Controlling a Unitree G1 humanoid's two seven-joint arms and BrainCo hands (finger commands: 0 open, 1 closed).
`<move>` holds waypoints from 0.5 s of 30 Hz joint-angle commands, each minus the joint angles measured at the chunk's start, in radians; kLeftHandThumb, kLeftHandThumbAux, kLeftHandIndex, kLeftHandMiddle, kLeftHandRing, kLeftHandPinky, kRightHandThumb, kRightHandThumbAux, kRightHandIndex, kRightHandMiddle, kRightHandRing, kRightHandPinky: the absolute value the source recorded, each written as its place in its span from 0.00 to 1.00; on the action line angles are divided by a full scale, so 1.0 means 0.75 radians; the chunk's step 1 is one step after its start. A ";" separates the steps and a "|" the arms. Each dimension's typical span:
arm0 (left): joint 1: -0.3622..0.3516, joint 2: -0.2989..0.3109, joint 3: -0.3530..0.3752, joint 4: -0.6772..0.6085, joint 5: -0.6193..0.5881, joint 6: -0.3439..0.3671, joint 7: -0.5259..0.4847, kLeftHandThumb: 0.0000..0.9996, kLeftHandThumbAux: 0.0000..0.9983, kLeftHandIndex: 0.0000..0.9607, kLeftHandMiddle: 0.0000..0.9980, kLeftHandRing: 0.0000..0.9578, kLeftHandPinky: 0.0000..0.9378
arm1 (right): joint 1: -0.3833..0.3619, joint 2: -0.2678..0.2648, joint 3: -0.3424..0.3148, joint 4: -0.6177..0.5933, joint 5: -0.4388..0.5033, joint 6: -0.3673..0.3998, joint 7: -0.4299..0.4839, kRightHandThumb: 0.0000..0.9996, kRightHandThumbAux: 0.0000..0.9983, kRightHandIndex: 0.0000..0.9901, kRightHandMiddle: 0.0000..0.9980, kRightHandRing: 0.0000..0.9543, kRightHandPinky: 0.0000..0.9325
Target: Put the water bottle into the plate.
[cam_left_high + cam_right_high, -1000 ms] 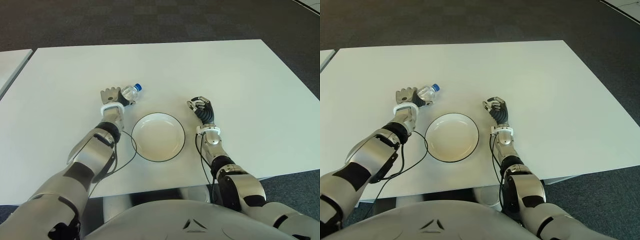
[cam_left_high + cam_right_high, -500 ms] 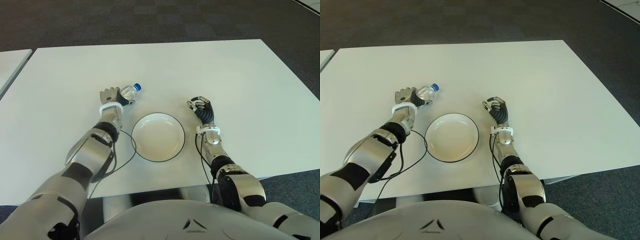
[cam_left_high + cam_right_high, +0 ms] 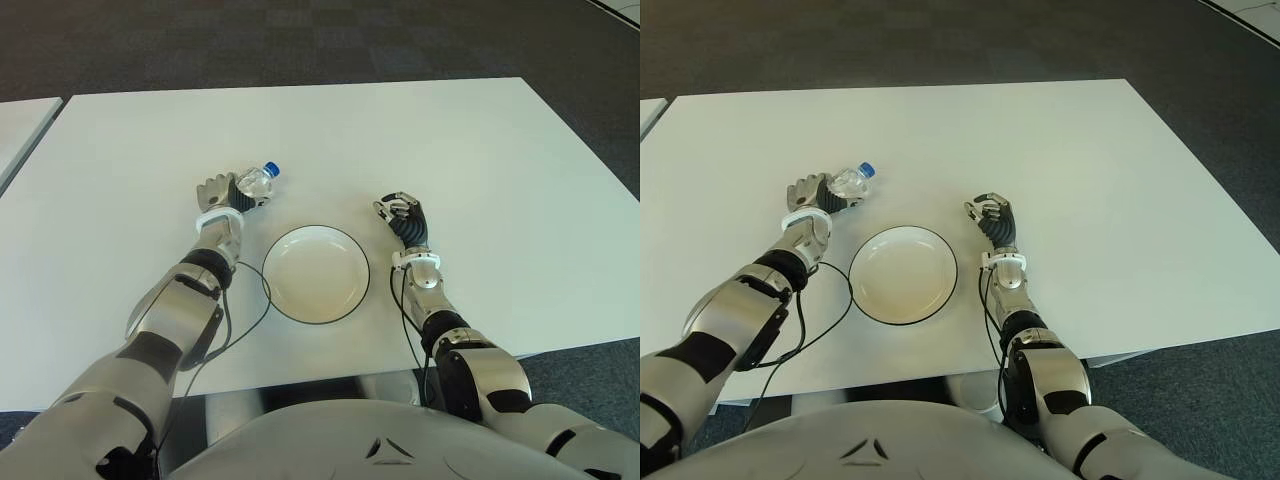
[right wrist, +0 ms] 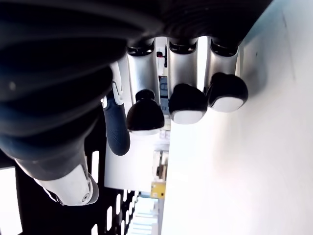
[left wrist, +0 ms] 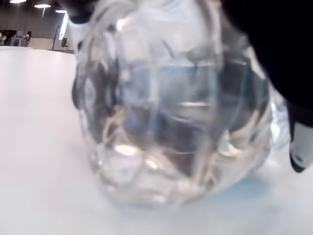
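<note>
- The left hand point(image 3: 222, 192) is closed around the water bottle point(image 3: 256, 181), beyond and to the left of the plate point(image 3: 316, 273), near the middle of the white table point(image 3: 480, 150).
- The bottle is clear with a blue cap point(image 3: 270, 167); the cap end sticks out of the hand and points away from the robot and toward its right.
- The neck, cap and much of the clear body are plain in the eye views; only the base end is hidden inside the fingers.
- In the left wrist view the bottle's ribbed clear base point(image 5: 171, 112) fills almost the whole picture, with a dark fingertip point(image 5: 298, 147) at one edge. Whether the bottle touches the table or is raised just off it cannot be told.
- The plate is white with a dark rim and holds nothing; the bottle is outside it, near its far left edge.
- A thin black cable point(image 3: 250, 315) loops from the left forearm across the table beside the plate's left rim.
- The right hand point(image 3: 405, 217) shows just to the right of the plate, fingers point(image 4: 186, 100) curled in and gripping nothing; 4 dark-tipped fingers and the thumb show in its wrist view.
</note>
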 commanded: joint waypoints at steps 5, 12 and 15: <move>0.164 0.086 0.040 -0.364 -0.015 -0.037 0.028 0.85 0.67 0.42 0.55 0.89 0.90 | 0.069 0.012 -0.010 0.054 0.017 0.071 0.019 0.74 0.71 0.44 0.88 0.91 0.93; 0.426 0.099 0.115 -0.917 -0.024 -0.027 0.012 0.85 0.67 0.41 0.54 0.90 0.90 | 0.067 0.013 -0.014 0.054 0.019 0.078 0.022 0.74 0.71 0.44 0.87 0.90 0.93; 0.508 0.094 0.139 -1.080 -0.039 -0.044 -0.009 0.85 0.67 0.41 0.54 0.90 0.90 | 0.066 0.012 -0.014 0.054 0.020 0.080 0.023 0.74 0.71 0.44 0.87 0.90 0.93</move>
